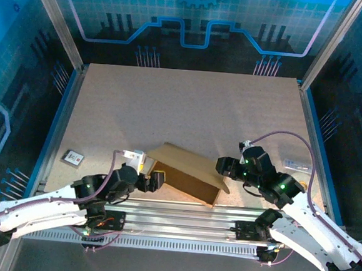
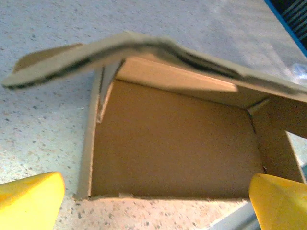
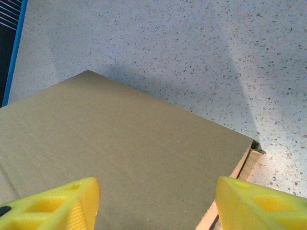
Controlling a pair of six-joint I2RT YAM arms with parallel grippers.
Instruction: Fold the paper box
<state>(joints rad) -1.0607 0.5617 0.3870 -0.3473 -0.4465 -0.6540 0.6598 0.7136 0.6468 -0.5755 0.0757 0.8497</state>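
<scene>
Top external view gives us the paper box (image 1: pixel 187 177) at the near middle of the table (image 1: pixel 189 105), between the two arms and just beyond the metal rails at their bases. It is plain brown cardboard, matte and smooth, a shallow rectangular tray with creased corners. Its lid panel (image 1: pixel 194 162) is hinged at the far side and slopes over the tray, half raised. In the left wrist view we look straight into the open front: a flat brown floor (image 2: pixel 172 148), low side walls, and the lid's edge (image 2: pixel 144 48) bowed and showing its fluted core. From the right wrist we see the broad top of the lid (image 3: pixel 120 143), even and unmarked.

At the box's left end, the left gripper (image 1: pixel 157 181) has its yellow wedge-shaped fingers (image 2: pixel 29 201) spread wide and clamps nothing. At the lid's right edge, the right gripper (image 1: pixel 221 167) has its yellow fingers (image 3: pixel 62 206) apart above the panel; we cannot tell whether they touch it.

The tabletop is pale speckled board, blue-framed. A small card (image 1: pixel 72 158) lies near its left edge.
</scene>
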